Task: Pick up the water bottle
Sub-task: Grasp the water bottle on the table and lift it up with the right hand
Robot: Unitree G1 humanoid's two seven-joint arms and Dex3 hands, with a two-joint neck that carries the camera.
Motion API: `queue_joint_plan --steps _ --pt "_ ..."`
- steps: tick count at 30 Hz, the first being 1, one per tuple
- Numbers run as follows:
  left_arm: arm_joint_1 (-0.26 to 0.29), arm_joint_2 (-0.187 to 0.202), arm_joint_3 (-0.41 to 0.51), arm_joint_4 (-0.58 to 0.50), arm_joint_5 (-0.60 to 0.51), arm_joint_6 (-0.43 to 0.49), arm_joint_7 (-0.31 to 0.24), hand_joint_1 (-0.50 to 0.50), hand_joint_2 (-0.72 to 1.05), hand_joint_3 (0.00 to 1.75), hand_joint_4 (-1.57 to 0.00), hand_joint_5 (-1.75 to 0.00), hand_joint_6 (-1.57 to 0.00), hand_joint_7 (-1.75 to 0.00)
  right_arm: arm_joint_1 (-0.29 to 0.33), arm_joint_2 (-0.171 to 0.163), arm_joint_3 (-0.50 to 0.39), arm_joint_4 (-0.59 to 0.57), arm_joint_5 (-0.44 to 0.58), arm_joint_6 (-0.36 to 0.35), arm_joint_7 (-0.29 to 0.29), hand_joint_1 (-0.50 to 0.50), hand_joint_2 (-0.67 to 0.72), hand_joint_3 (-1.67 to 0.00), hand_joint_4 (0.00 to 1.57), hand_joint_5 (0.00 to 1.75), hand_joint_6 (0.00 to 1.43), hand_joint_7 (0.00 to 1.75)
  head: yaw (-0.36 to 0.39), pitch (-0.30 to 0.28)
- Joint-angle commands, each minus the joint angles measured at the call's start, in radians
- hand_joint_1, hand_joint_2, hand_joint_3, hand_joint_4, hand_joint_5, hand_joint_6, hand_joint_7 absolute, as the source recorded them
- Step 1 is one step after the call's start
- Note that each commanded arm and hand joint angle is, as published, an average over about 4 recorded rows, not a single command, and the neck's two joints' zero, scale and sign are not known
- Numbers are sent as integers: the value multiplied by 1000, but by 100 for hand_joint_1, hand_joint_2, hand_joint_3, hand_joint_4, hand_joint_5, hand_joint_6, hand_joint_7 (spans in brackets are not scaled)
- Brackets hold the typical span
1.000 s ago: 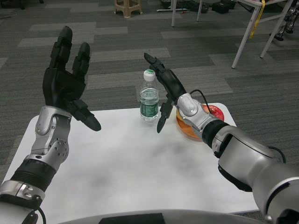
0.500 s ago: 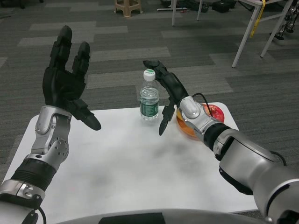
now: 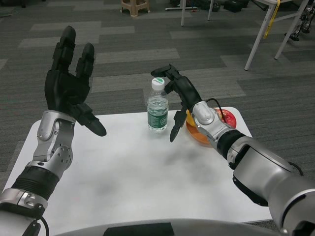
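Clear ribbed bottle [image 3: 157,111], green label.

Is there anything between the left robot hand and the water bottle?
No. In the head view, only bare white table lies between the left robot hand and the water bottle.

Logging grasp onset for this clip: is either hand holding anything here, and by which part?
Nothing is held. The right hand is open beside the water bottle, fingers curled near its cap but not closed on it. The left hand is raised, open.
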Motion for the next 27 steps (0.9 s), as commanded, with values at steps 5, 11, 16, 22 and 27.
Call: queue_joint_plan --steps 5,11,16,22,27 --pt "-8 -3 3 17 -2 -3 -2 -48 -72 9 0 0 0 -2 18 -11 -7 -7 6 6 2 -46 53 0 30 175 0 143 0 -6" --pt "-8 -3 3 18 -2 -3 -2 -48 -72 4 0 0 0 -2 27 -12 -7 -8 5 6 2 -46 53 0 34 175 0 162 0 -8" --pt "-8 -3 4 19 -2 -3 -2 -48 -72 7 0 0 0 0 33 -12 -6 -11 5 6 4 -46 53 0 35 165 0 171 1 -13" --pt "-8 -3 4 19 -2 -3 -2 -48 -72 9 0 0 0 0 43 -14 -7 -26 5 5 9 -46 53 0 37 165 0 171 4 -13" --pt "-9 -3 7 18 -2 -4 -2 -48 -72 9 0 0 0 0 57 -19 -7 -50 5 4 16 -46 50 0 38 165 6 168 9 -13"
